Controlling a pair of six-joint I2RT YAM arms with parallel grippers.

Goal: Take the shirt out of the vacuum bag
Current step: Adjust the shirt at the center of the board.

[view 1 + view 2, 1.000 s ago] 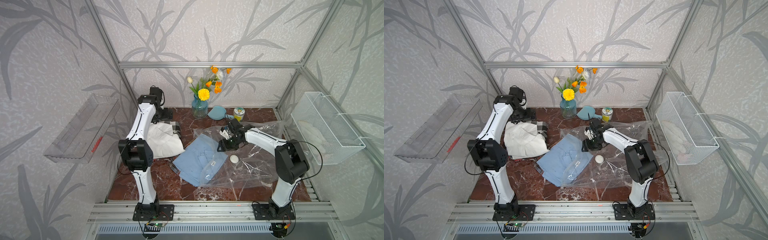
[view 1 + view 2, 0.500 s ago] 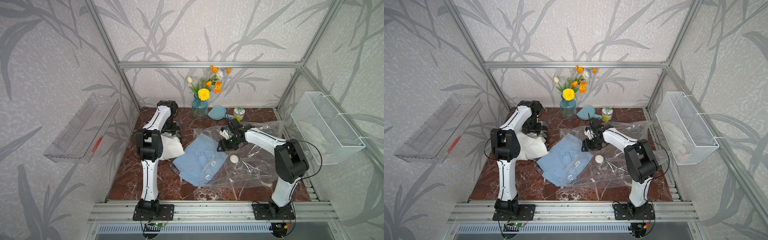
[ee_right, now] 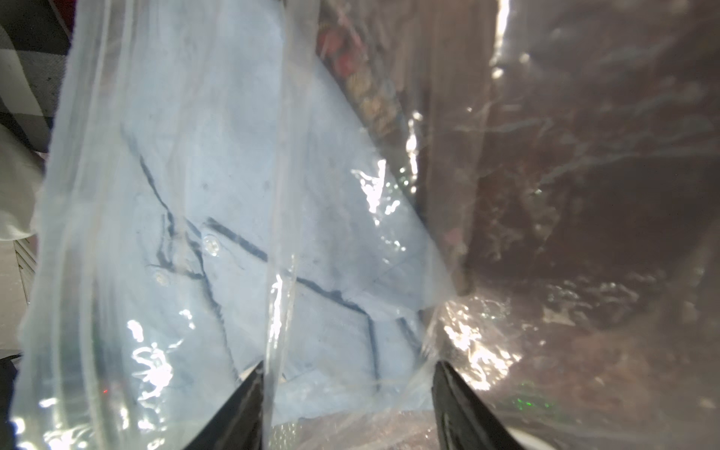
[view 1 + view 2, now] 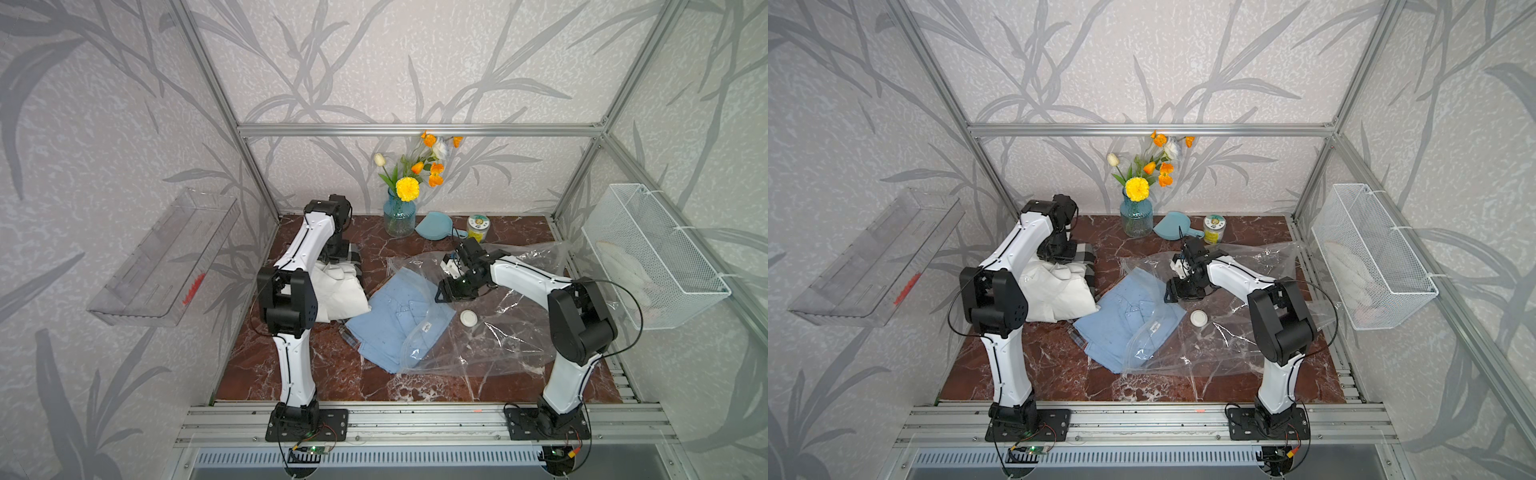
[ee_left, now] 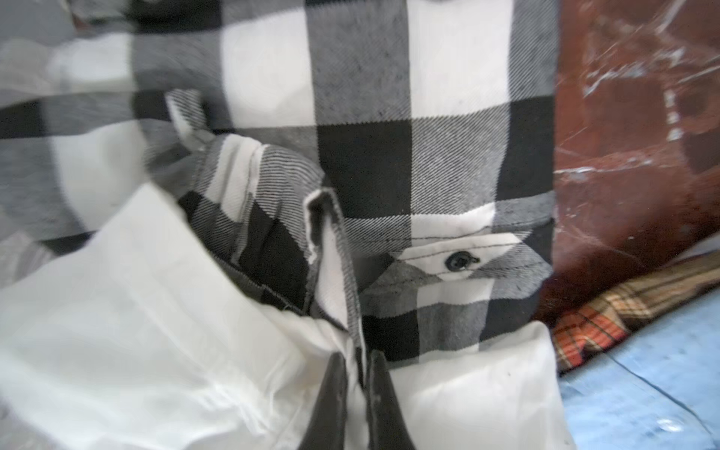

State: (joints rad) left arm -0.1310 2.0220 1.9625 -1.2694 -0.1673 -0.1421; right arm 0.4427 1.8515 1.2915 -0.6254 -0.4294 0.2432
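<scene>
**Left jaws pinched shut at the shirt pile, right jaws spread inside the bag**

The left gripper [image 5: 360,393] has its two dark fingers [image 5: 331,401] drawn almost together, and a fold of pale fabric sits between them; it looks like the edge of the black-and-white checked shirt [image 5: 389,156], though the white shirt [image 5: 156,331] bunches up right at the tips too, so I cannot tell for certain which cloth is nipped. That gripper is down at the back left of the table, over the clothes pile (the arm hides most of it in both top views).

The right gripper [image 3: 346,389] stands with its jaws apart, a clear gap between the two dark fingers [image 3: 241,409]. A crease of the vacuum bag [image 4: 498,332] runs up from beside one finger, but nothing is clamped between them. Through the film ahead lies the light blue shirt [image 3: 233,195], its collar and a button showing.

In a top view the right gripper [image 4: 455,286] hovers low over the far edge of the blue shirt [image 4: 399,320], which lies in the middle of the marble table [image 4: 291,374], partly under the bag's open end and partly out of it toward the left. The bag's round white valve [image 4: 468,318] sits just beside the shirt's right edge. A strip of orange plaid cloth [image 5: 623,307] peeks from beneath the blue shirt.

At the back stand a vase of flowers [image 4: 399,212], a blue dustpan [image 4: 434,225] and a small jar [image 4: 478,227].
</scene>
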